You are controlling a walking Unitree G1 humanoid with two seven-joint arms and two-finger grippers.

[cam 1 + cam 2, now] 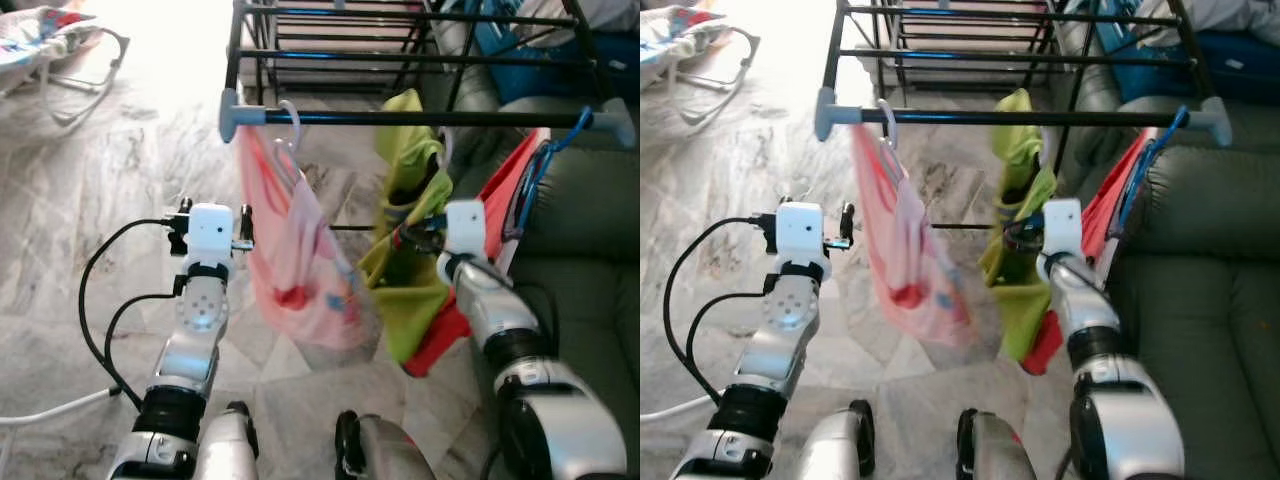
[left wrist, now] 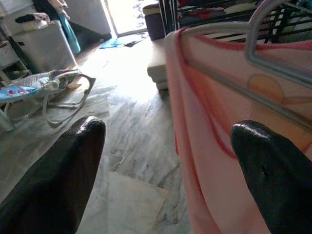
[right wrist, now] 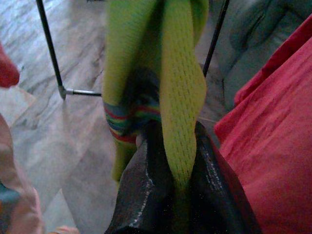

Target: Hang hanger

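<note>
The drying rack carries the pink garment on a white hanger hooked at its 9 o'clock end, a red one at 3 o'clock; the green garment at centre is not hung. The right claw is clamped on green cloth; its hanger's hook is free below the bar. The left claw stands spread, empty, just beside the pink garment, and may snag it

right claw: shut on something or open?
Shut. In the right wrist view, the right claw has both black fingers pressed against a fold of the lime-green mesh garment.
</note>
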